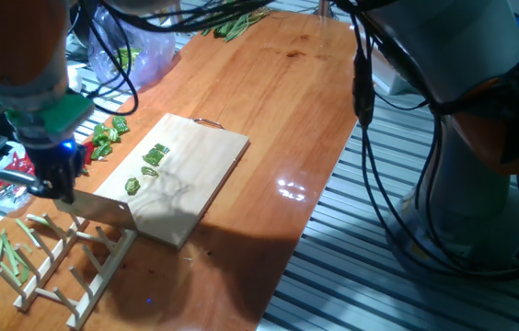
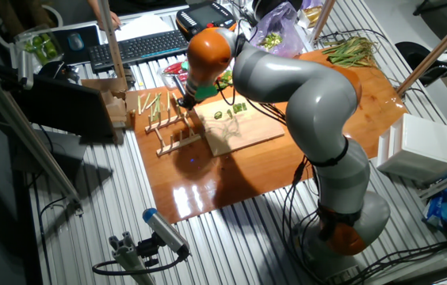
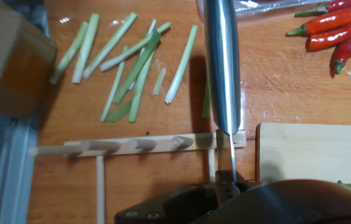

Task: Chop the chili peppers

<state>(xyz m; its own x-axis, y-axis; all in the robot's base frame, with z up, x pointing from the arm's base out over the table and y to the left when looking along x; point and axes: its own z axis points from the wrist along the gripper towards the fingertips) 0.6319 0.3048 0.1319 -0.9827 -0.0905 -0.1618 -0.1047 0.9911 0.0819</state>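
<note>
My gripper (image 1: 57, 188) pinched the knife (image 3: 223, 74) over the rack (image 3: 138, 145), near the bench's corner; chili peppers (image 1: 149, 164) lay on the board (image 1: 186, 175).

The chili peppers (image 1: 152, 162) are bright green chunks on a pale, light-wood cutting board (image 1: 195, 179), which lies on a glossy orange-brown wooden table (image 1: 278, 101) above silver-grey ribbed metal. In the hand view the knife blade (image 3: 222, 62) is shiny steel grey, the red chilies (image 3: 337, 31) are glossy red with green stems, the stalk strips (image 3: 132, 62) are pale green fading to whitish, and the peg rack (image 3: 138, 144) is a light cream wood. The arm (image 2: 303, 95) is grey with orange joints, and the gripper (image 1: 52, 175) is black under a green band with a small blue light.
</note>
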